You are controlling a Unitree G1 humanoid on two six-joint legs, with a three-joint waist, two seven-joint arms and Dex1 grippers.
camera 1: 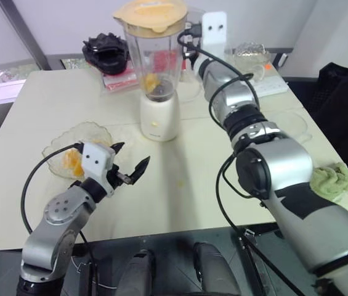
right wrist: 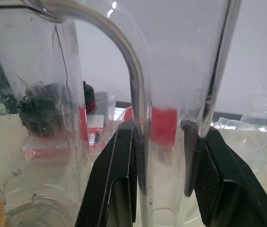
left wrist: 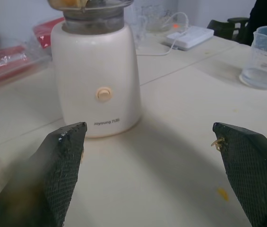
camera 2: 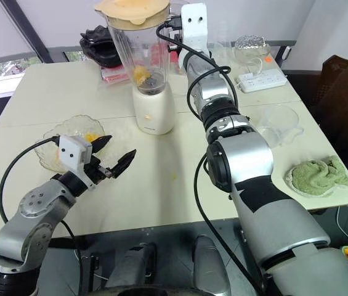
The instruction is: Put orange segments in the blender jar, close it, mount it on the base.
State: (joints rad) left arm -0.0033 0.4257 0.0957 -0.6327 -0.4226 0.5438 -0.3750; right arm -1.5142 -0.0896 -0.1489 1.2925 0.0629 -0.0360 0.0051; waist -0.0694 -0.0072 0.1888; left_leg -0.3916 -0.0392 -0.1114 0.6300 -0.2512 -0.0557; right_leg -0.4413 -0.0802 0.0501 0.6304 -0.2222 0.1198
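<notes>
The lidded blender jar [camera 1: 152, 61] stands upright on the base [camera 1: 159, 117], long axis vertical, directly ahead of the right gripper [right wrist: 164, 137], which pinches its handle [right wrist: 140, 85]; the left gripper [camera 1: 132, 155], spread wide and empty, faces the base.

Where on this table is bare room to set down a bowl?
Free: the front middle, between blender base, left pincer and green cloth; also left of the base, beyond the glass dish. Crowded: the far edge behind the jar.
</notes>
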